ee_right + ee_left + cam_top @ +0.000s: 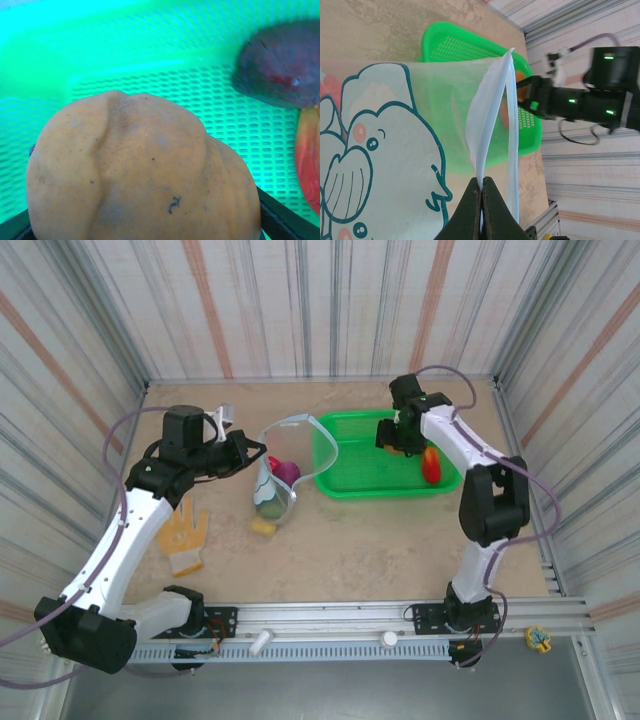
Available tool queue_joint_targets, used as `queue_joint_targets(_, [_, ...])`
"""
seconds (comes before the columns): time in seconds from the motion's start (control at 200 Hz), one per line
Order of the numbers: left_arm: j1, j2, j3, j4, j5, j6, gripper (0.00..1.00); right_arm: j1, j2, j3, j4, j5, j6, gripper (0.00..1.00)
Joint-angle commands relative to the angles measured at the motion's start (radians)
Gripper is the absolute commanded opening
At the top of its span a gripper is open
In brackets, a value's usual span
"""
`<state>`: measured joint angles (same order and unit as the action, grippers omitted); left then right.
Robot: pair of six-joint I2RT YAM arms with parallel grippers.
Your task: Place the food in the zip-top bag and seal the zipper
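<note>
The zip-top bag (pixel 278 480) stands open at mid table, printed with a teal cartoon (pixel 365 165). Purple, red and green food (pixel 285 472) lies inside it. My left gripper (pixel 482 184) is shut on the pale blue zipper (pixel 492 100) at the bag's mouth, and from above it (pixel 257 450) sits at the bag's left rim. My right gripper (pixel 398 440) is rising above the green basket (pixel 345 480), closed around an orange pumpkin-like toy (pixel 140 170), with a finger (pixel 280 220) against each side. A dark red piece (pixel 282 65) and a red-yellow piece (pixel 431 465) lie in the basket.
A small yellow piece (pixel 263 527) lies on the table just in front of the bag. A yellow glove (pixel 185 536) lies at the left, beside my left arm. Striped walls close in the table on three sides.
</note>
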<state>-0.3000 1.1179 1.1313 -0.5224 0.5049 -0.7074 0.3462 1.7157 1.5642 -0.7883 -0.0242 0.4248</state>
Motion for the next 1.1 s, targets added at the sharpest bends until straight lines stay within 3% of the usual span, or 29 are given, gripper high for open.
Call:
queue_joint_targets(0.0, [0.011,-0.02,0.01,-0.009,-0.008,-0.008,0.0,0.049,-0.127,0.03,0.045,-0.068,0.051,0.59])
queue_joint_targets(0.22, [0.012,0.004,0.05,-0.053,-0.016,-0.007,0.0,0.192,-0.273,0.003,0.233,-0.149,0.093,0.58])
queue_joint_targets(0.526, [0.011,0.01,0.045,-0.023,0.017,-0.065,0.0,0.314,-0.252,-0.12,0.487,-0.312,0.178,0.59])
queue_joint_targets(0.982, [0.011,0.011,0.046,-0.008,0.031,-0.098,0.0,0.411,-0.062,-0.116,0.514,-0.353,0.163,0.59])
queue_joint_targets(1.097, [0.011,0.012,0.044,-0.007,0.029,-0.099,0.0,0.425,0.01,-0.028,0.361,-0.307,0.096,0.6])
